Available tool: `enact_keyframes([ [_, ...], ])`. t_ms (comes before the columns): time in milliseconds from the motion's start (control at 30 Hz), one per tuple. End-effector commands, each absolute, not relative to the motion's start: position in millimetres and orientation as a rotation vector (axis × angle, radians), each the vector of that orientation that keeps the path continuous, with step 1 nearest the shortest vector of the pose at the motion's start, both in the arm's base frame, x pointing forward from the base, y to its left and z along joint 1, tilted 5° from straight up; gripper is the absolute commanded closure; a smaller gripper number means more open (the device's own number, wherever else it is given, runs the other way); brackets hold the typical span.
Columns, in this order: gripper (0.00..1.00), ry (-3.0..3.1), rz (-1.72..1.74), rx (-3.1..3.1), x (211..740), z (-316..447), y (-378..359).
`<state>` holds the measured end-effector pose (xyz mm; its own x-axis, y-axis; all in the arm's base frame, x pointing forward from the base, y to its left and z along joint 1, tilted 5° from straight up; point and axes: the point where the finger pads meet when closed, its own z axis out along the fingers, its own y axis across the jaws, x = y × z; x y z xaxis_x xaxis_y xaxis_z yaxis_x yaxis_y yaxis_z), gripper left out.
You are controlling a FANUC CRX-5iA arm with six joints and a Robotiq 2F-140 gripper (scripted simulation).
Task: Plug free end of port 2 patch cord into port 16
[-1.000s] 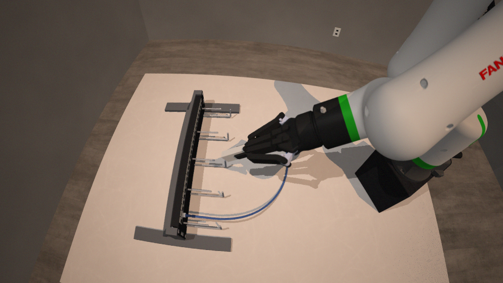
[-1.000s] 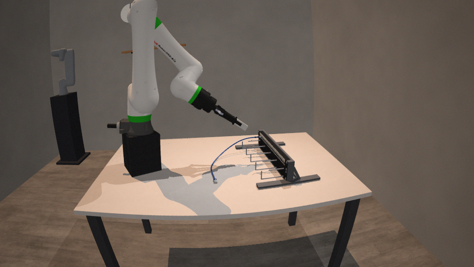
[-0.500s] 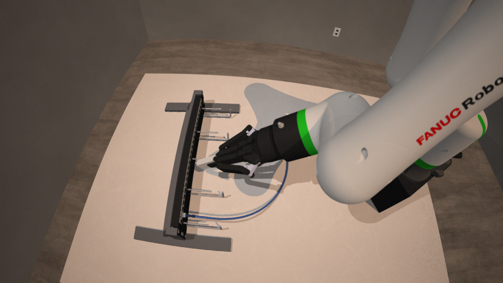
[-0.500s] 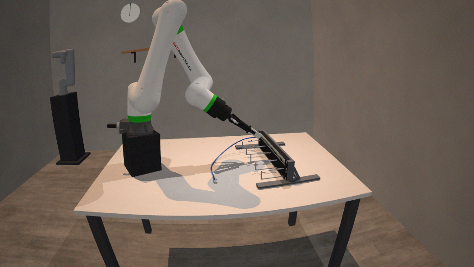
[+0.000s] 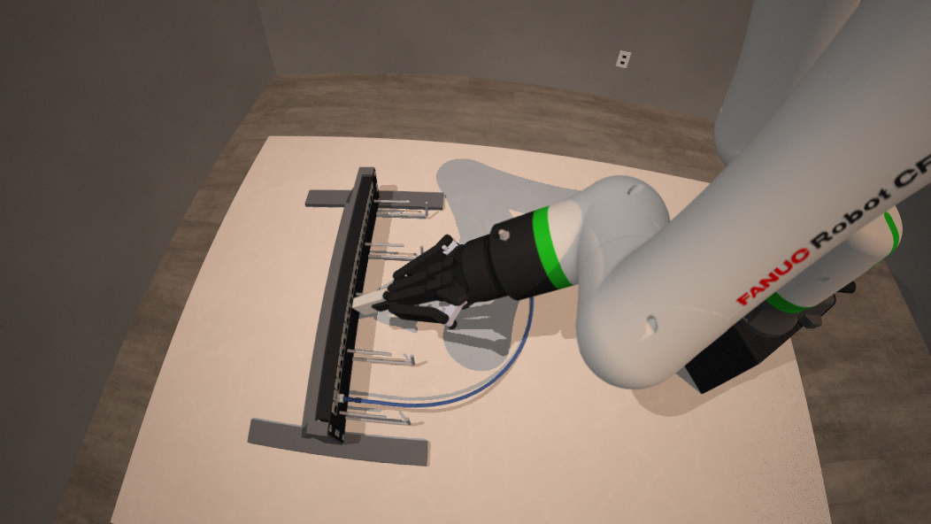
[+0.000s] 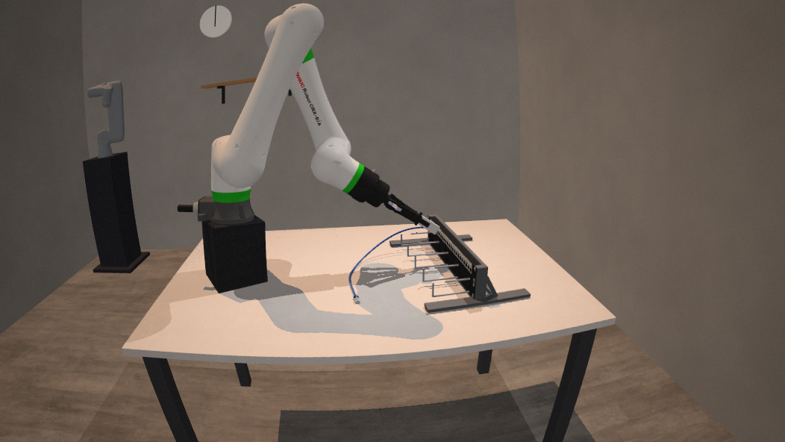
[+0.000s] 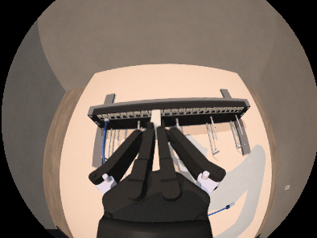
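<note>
While loose, plug (image 6: 357, 299) flat on table (image 6: 494, 324).

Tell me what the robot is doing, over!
Gripper shut, empty, fingertips at the rack's middle. Blue cord's free plug lies loose on the table, not in port 16. Nothing in the way.

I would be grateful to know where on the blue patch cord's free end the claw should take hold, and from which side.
Grip the plug body itself, not the limp blue cord. It lies on the table away from the rack, so coming down from above with a finger on each side looks best. The claw, shut and empty at the rack, must open first.
</note>
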<state>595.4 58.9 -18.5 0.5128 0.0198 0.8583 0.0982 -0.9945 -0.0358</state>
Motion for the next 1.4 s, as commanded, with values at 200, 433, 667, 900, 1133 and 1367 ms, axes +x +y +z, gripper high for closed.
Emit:
enact_keyframes([
  [200,1.0,-0.104,-1.51,-2.662,595.6,-18.4,58.8],
  [433,1.0,-0.104,-1.51,-2.662,595.6,-18.4,58.8],
  [667,1.0,-0.104,-1.51,-2.662,595.6,-18.4,58.8],
  [900,1.0,-0.104,-1.51,-2.662,595.6,-18.4,58.8],
  [1133,1.0,-0.104,-1.51,-2.662,595.6,-18.4,58.8],
  [1367,1.0,-0.104,-1.51,-2.662,585.6,-12.4,57.6],
])
